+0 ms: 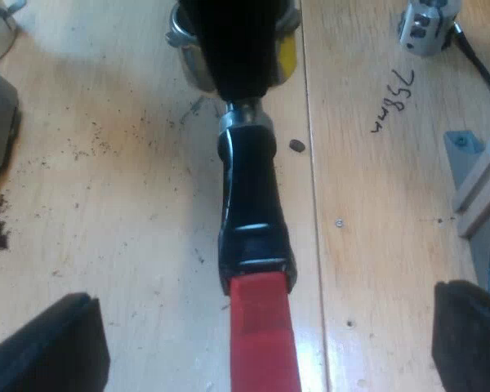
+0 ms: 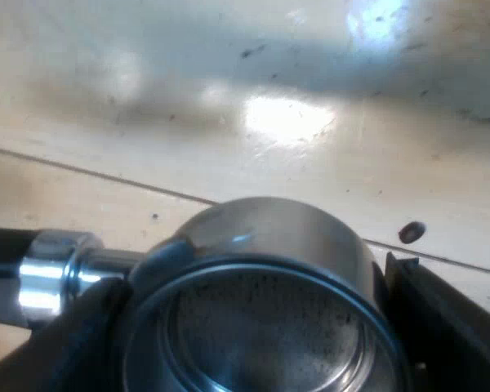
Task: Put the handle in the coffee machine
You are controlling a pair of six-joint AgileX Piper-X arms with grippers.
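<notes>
Held up above the wooden table (image 1: 106, 204), metal holder (image 1: 249, 196): basket at twelve o'clock, red end at six. Basket clamped by right gripper (image 2: 257, 327). Fingers of left gripper (image 1: 261, 335) apart, flanking red end, untouching. One loose bean (image 1: 296, 146), two o'clock of handle.

Wooden table (image 1: 106, 212); scattered grounds (image 1: 98, 140); loose bean (image 1: 296, 146); pencilled writing (image 1: 392, 102).

The left wrist camera hangs close above the table (image 1: 131, 188), looking almost straight down and along the holder (image 1: 249, 204) from its red end toward the basket. The right wrist camera sits right over that basket, tilted down into it, with table beyond. Both views share the holder, the table and a bean (image 2: 411, 232) beside the basket.
</notes>
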